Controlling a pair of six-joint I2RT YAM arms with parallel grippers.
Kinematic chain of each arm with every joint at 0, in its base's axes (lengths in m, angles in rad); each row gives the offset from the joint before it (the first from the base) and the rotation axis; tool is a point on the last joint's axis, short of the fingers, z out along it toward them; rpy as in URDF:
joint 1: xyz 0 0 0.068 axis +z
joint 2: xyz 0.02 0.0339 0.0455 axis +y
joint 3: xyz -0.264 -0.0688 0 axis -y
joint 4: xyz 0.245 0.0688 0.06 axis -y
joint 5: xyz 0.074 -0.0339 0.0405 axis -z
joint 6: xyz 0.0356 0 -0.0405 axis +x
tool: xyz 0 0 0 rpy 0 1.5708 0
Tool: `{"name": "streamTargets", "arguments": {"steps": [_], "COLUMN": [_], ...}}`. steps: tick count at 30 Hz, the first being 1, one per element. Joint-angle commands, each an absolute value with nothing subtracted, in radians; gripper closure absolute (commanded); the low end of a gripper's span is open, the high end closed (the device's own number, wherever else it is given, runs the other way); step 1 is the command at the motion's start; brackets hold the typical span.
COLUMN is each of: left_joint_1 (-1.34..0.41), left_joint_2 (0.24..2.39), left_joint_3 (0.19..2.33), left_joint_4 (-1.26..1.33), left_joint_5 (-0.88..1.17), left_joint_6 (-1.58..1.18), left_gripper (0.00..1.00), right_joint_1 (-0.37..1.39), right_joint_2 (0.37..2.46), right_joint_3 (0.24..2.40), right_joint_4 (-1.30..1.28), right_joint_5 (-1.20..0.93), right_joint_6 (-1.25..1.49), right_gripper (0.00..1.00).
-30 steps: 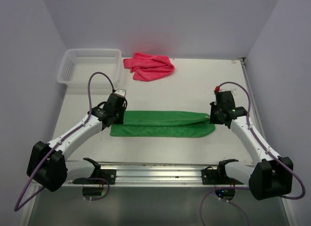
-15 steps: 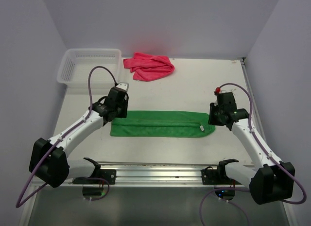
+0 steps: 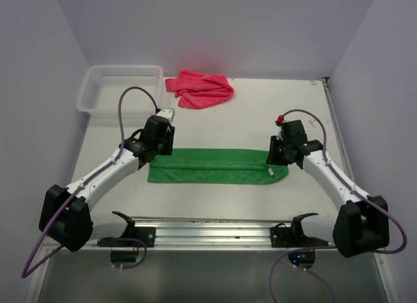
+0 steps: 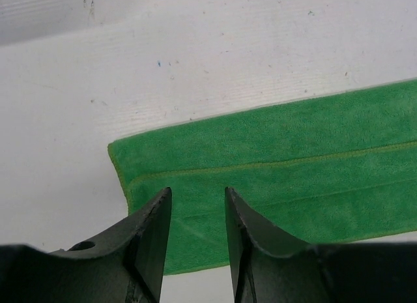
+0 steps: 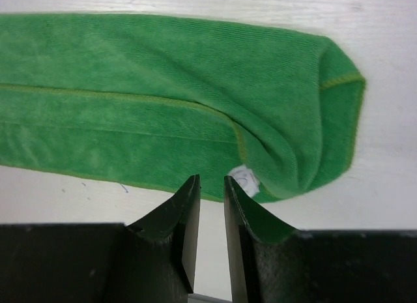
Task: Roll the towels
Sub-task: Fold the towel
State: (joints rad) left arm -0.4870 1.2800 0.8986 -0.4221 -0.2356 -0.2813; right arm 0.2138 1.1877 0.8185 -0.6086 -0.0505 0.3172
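The green towel (image 3: 215, 166) lies flat and low across the middle of the table (image 3: 260, 114), so a gripper can pass over it, and bare tabletop runs along its far side and along its near side up to the metal rail (image 3: 208, 228). The white basket (image 3: 120, 88) stands in the far left corner with the bunched pink towel (image 3: 200, 89) just beside it, narrowing the back. The 2 arms flank the green towel, the left gripper (image 4: 195, 195) over its left end, the right gripper (image 5: 210, 180) at its right end.
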Motion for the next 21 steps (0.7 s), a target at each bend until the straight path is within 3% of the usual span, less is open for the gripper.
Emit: {"name": "streamTargets", "arguments": {"steps": [1, 10, 13, 21], "left_joint_1": [-0.494, -0.494, -0.489, -0.485], "left_joint_2": [1.229, 1.154, 1.121, 1.235], "left_joint_3": [0.899, 0.922, 0.853, 0.873], "left_joint_4": [-0.362, -0.396, -0.342, -0.39], "left_joint_5": [-0.232, -0.316, -0.321, -0.285], "left_joint_6": [-0.255, -0.229, -0.209, -0.213], "left_gripper": [0.58, 0.55, 0.49, 0.48], "right_joint_1": [0.268, 0.61, 0.67, 0.696], "right_joint_2": [1.258, 1.531, 1.618, 1.77], "right_joint_3": [0.883, 1.055, 1.136, 1.288], "right_joint_4": [-0.511, -0.411, -0.402, -0.425], "right_joint_5": [-0.121, -0.186, -0.186, -0.235], "right_joint_6": [0.328, 0.246, 0.229, 0.14], "right_gripper": [0.75, 0.77, 0.78, 0.81]}}
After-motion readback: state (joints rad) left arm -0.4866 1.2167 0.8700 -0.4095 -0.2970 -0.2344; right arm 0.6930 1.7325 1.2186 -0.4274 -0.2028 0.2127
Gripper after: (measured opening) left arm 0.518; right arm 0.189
